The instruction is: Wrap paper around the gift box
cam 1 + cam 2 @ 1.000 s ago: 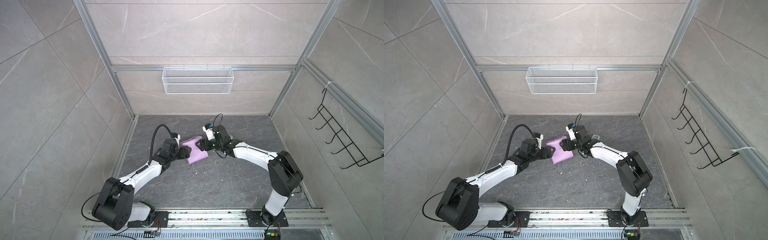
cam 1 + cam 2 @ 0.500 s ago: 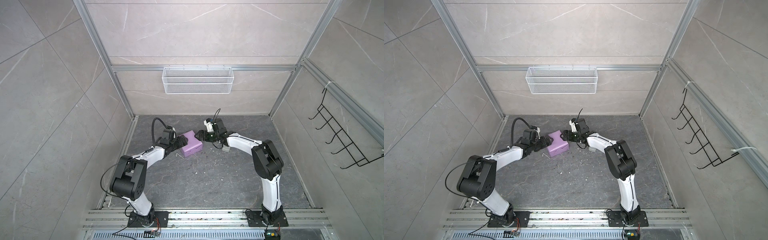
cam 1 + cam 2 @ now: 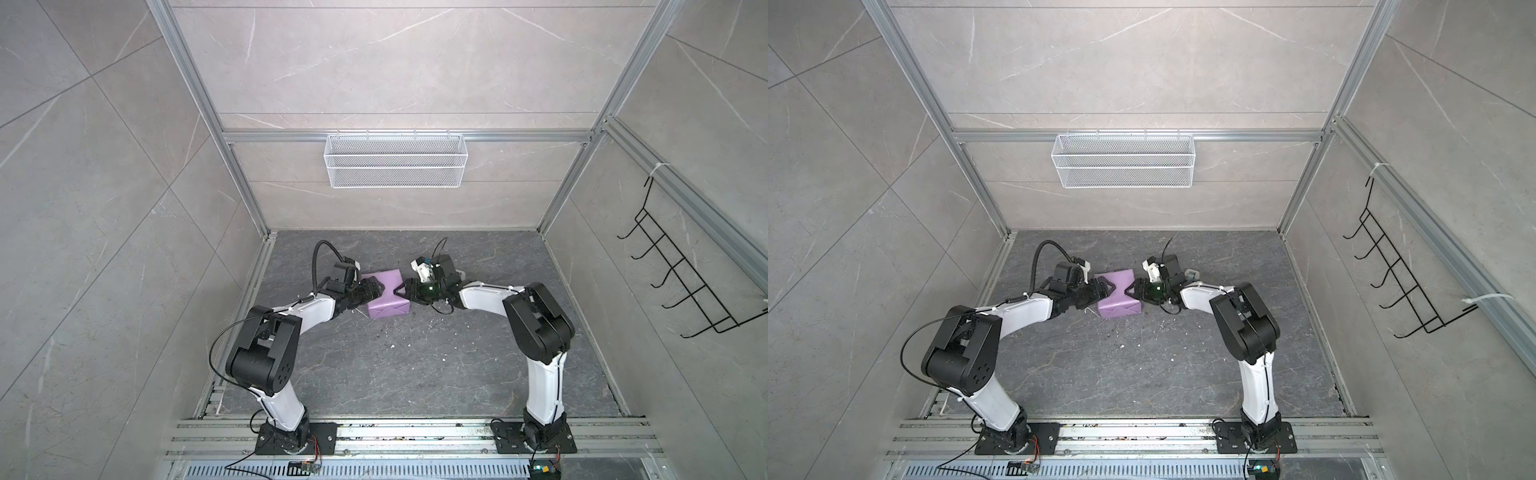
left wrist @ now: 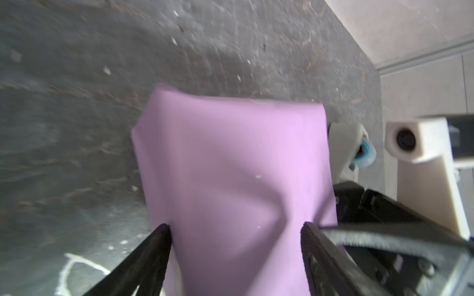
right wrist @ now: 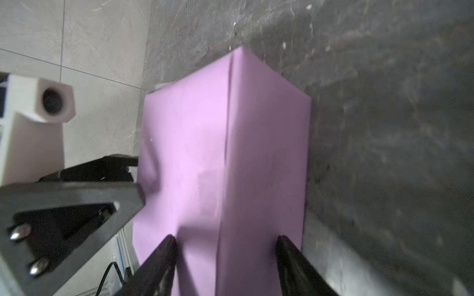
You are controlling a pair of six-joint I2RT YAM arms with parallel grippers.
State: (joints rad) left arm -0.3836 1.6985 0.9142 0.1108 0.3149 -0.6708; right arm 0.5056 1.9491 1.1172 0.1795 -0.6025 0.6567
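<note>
Box: out of sight, fully covered; no green shows in any view.
Paper [image 3: 388,299]: lilac side out, folded into a tight block around the box. It sits toward the far middle of the counter [image 3: 415,365], between the two arms in both top views, and crease lines cross its near face.
Progress: wrapping looks almost done. Every face in view is covered, and a seam runs the block's length in the right wrist view, beside a faint glossy patch that may be tape.
Left to do: probably pressing and fixing the end folds, then letting go; the hands hide the ends.
Left hand [image 3: 376,289]: at the block's left end, jaws wide and closed on it. Its fingertips [image 4: 306,230] press the paper, which dents between them.
Right hand [image 3: 401,291]: at the opposite end, jaws partly apart, with its fingertips [image 5: 170,243] touching paper on either side of the seam. Whether it truly clamps cannot be told.
Support: the block appears to rest on the counter, though the contact is unclear.
Nearby: a small grey-white device [image 3: 1192,274] just behind the right arm.
</note>
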